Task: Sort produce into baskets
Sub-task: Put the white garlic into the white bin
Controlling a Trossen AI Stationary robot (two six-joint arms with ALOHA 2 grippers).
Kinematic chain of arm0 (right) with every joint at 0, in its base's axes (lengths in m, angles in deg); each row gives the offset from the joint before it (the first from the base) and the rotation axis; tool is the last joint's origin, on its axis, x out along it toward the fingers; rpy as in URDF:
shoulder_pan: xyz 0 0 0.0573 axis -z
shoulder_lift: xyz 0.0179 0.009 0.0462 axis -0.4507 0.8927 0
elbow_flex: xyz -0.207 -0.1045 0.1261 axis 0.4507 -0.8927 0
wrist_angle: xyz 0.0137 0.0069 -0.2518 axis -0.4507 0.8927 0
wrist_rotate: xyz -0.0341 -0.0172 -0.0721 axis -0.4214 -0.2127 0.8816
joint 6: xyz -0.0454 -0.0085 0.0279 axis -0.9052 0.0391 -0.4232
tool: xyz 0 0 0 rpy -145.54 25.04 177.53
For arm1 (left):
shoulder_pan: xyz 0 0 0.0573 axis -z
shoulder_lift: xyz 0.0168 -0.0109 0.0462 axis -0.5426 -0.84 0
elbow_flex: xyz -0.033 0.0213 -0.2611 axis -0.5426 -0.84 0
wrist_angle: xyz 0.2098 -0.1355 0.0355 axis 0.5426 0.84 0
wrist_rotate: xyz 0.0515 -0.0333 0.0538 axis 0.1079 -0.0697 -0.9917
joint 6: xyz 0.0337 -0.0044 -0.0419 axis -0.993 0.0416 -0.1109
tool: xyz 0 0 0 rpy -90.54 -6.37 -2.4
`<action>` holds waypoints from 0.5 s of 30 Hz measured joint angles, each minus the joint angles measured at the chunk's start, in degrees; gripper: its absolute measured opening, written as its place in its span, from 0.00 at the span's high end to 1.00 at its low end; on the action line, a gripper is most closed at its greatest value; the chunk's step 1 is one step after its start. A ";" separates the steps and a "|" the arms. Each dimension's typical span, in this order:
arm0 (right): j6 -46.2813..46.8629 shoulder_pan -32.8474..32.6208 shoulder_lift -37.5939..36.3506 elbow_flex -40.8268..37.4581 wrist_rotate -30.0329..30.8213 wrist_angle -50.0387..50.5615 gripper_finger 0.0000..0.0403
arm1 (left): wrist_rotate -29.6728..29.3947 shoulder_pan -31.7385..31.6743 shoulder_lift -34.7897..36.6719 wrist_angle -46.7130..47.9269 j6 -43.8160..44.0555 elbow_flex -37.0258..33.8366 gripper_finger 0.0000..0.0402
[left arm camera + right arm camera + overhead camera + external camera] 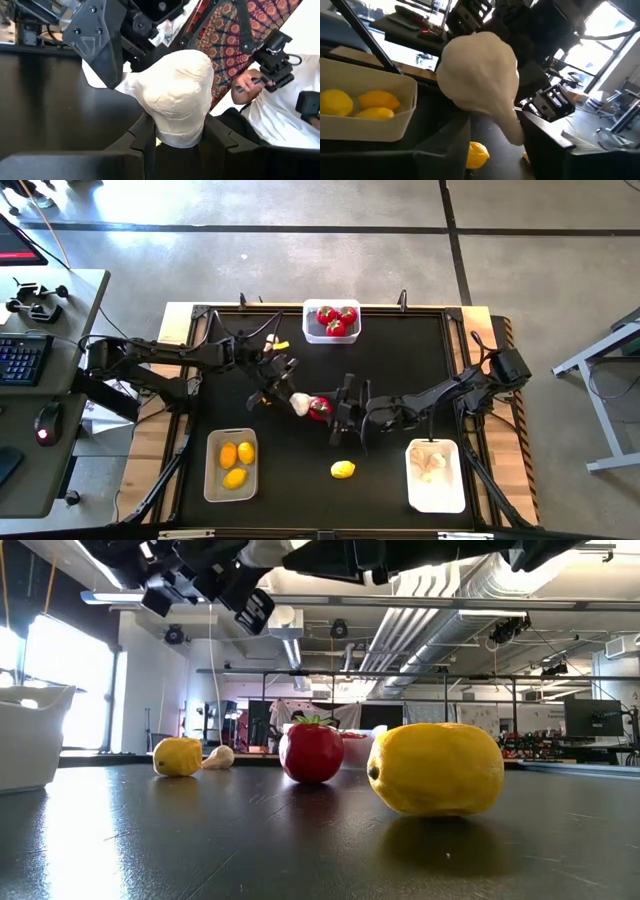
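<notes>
The left pincer pinches one lumpy off-white garlic bulb point(299, 402).

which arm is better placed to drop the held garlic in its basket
Right: the garlic basket lies on its side, and the right gripper meets the garlic that the left gripper holds.

The left gripper point(177, 142) holds an off-white garlic bulb point(172, 95) between its two dark fingers point(145, 137). The right gripper point(107, 42) is just beside the bulb, touching its far side. Beyond the black table point(45, 100), a person's hand point(250, 82) grips a dark controller point(272, 55).
</notes>
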 joint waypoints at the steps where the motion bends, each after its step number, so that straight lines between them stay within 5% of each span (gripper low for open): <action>1: 0.17 0.00 0.00 0.00 -0.08 0.01 0.62 | 0.04 0.01 -0.02 0.32 -0.53 0.00 0.77; 11: 1.01 -0.19 0.00 0.00 -0.26 0.72 0.96 | 1.06 0.21 0.00 3.26 -6.59 0.00 0.76; 15: 1.85 -1.01 -0.05 -0.01 0.17 2.14 0.97 | 0.02 0.30 0.00 4.57 -9.52 0.02 0.71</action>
